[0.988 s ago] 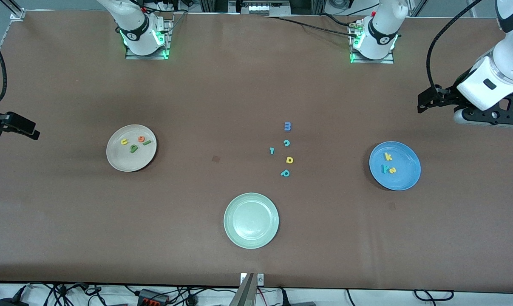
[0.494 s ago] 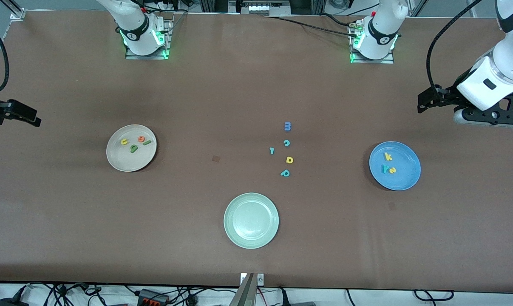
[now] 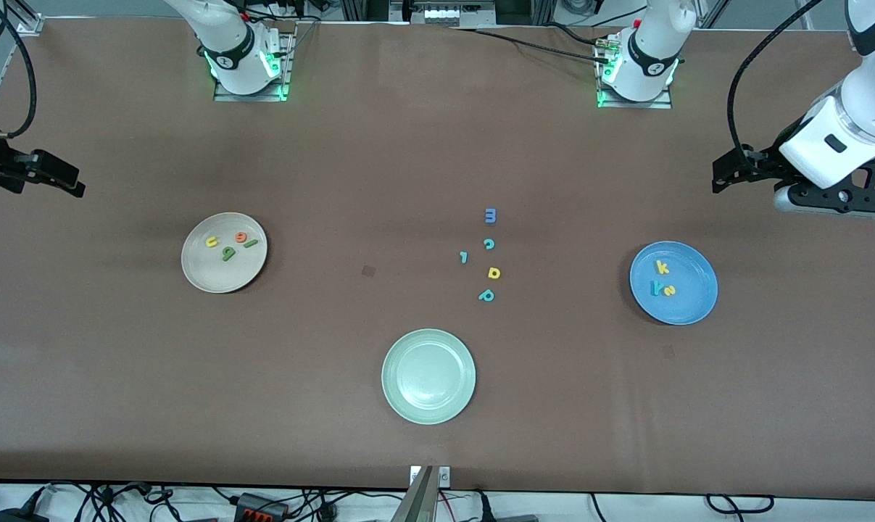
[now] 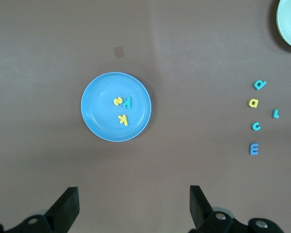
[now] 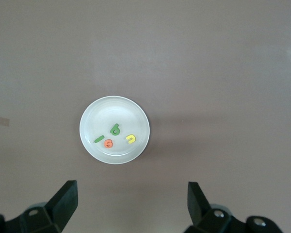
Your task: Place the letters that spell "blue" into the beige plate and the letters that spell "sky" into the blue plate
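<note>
Sitting in the beige plate (image 3: 223, 252) toward the right arm's end of the surface (image 3: 336, 181): green b (image 3: 227, 253), thin green l (image 3: 251, 243), yellow u (image 3: 211, 241), orange e (image 3: 241, 236), all four close together. Blue plate (image 3: 673, 283) toward the left arm's end is holding yellow k (image 3: 662, 267), yellow s (image 3: 669, 291) and teal y (image 3: 655, 288), the s and y touching. Left gripper (image 4: 132, 208) is hovering over bare surface nr the blue plate, jaws spread, nothing betw. them. Right gripper (image 5: 130, 206) is hovering over bare surface nr the beige plate, jaws spread, empty. Lying loose mid-surface betw. the plates: blue m (image 3: 490, 215), teal c (image 3: 488, 244), teal p (image 3: 486, 295), yellow d-like letter (image 3: 494, 272). Pale green plate (image 3: 428, 376) is sitting nearer the front camera, w/ no letters in it.
</note>
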